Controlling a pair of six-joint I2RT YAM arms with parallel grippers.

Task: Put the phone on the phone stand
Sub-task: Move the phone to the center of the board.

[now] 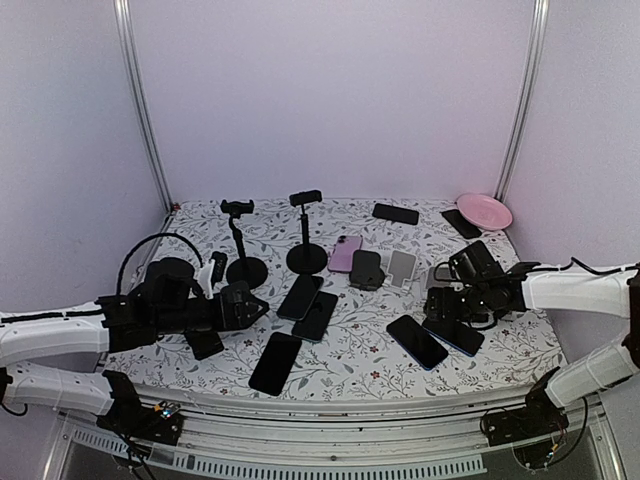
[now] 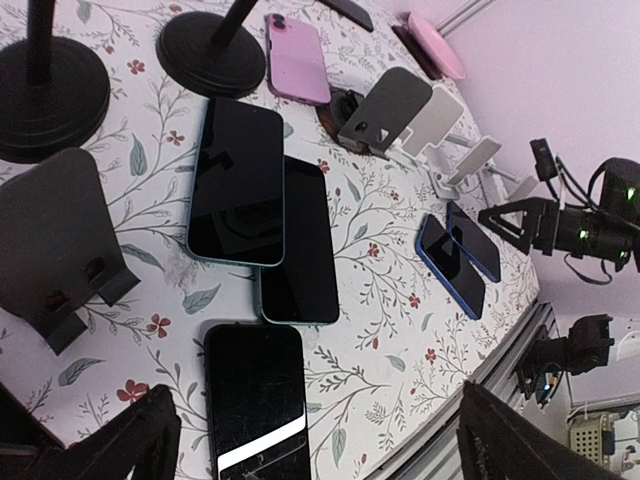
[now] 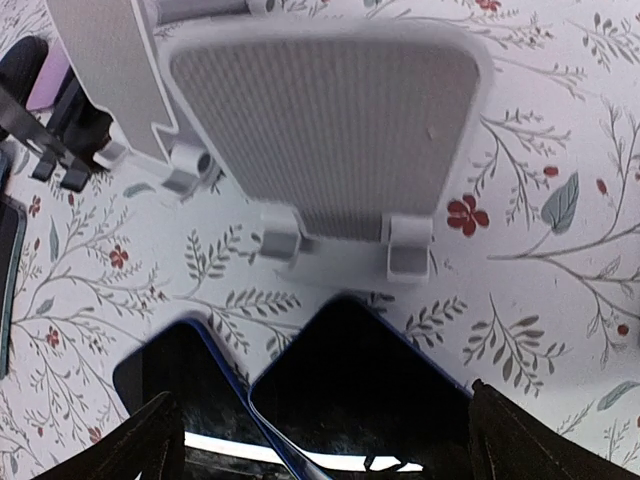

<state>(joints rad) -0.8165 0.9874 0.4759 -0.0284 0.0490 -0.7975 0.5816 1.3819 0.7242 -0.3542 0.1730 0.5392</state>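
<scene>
While the floral counter (image 1: 350,372) is crowded, the trouble spot is right around the white stand (image 3: 320,130), which sits bare. A neighbouring stand (image 3: 100,70) is just beside it, so one careless sweep could knock both. They look light, and I'd expect either to slide or tip under a nudge.

Just in front of the white stand, flat on the counter, lies the blue-edged phone (image 3: 370,390). A second blue-edged phone (image 3: 170,380) is tucked against it with edges overlapping, and I can't tell which rides on top. That's the real risk: lift one and the other may drag along or get flicked into the white stand. A flat, slick phone also offers little edge to pinch, so it could squirt free.

The right tool (image 3: 330,450) hangs released above that pair, fingers wide, holding nothing. The left tool (image 2: 320,450), well apart from the white stand, is released and empty too.

The white stand's lips (image 3: 408,258) look shallow, so a phone set down crooked may slip off.

Writing? None legible: dark screens, plain mesh, no brand.
</scene>
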